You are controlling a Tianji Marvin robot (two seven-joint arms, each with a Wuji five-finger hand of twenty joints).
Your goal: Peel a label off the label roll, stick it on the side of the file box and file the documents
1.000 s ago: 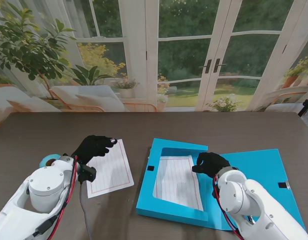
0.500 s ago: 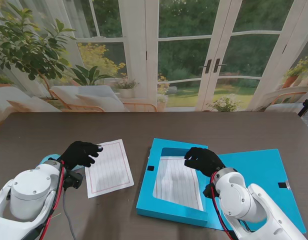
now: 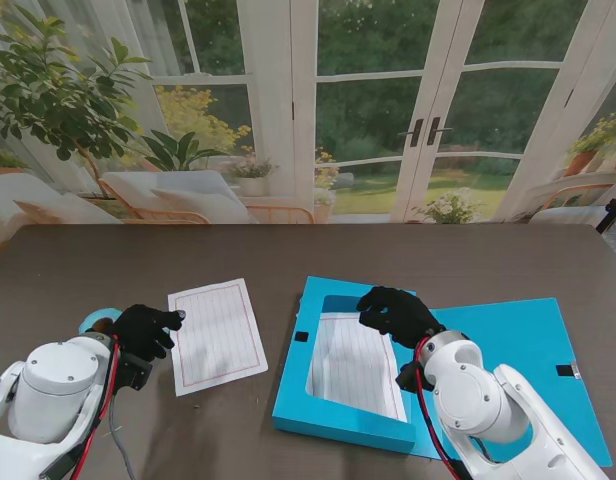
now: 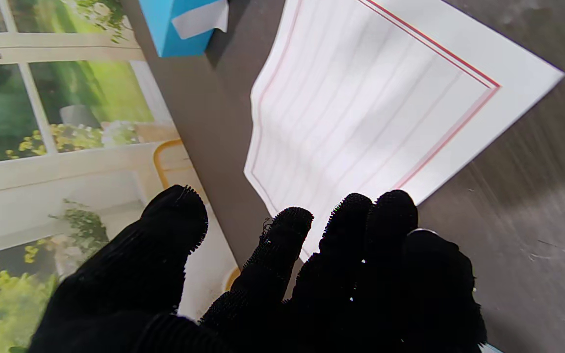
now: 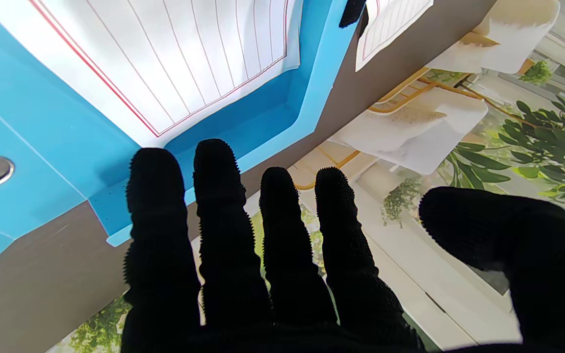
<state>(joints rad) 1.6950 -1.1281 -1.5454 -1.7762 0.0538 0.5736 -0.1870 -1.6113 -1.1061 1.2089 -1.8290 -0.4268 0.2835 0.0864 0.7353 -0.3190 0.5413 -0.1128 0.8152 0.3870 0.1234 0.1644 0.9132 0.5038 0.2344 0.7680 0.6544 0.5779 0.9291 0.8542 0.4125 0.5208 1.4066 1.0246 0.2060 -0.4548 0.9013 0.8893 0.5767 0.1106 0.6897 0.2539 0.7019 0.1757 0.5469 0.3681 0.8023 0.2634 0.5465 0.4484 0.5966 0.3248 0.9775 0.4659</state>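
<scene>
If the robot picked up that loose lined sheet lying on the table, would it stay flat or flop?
The loose lined sheet would probably flop: it looks like one thin page, and the left wrist view shows it already rippling. It likely weighs almost nothing. Lying flat on the table, it may slide when pushed, and the left hand could struggle to lift an edge.

The left arm rises from the near left corner, its white casing bent toward the middle. Its left hand, in a black glove, holds nothing; the fingers lie loosely together and the thumb stands apart. The right arm comes up from the near right corner. The gloved right hand reaches away from me, palm down, its four fingers extended side by side, thumb spread wide, gripping nothing.
</scene>
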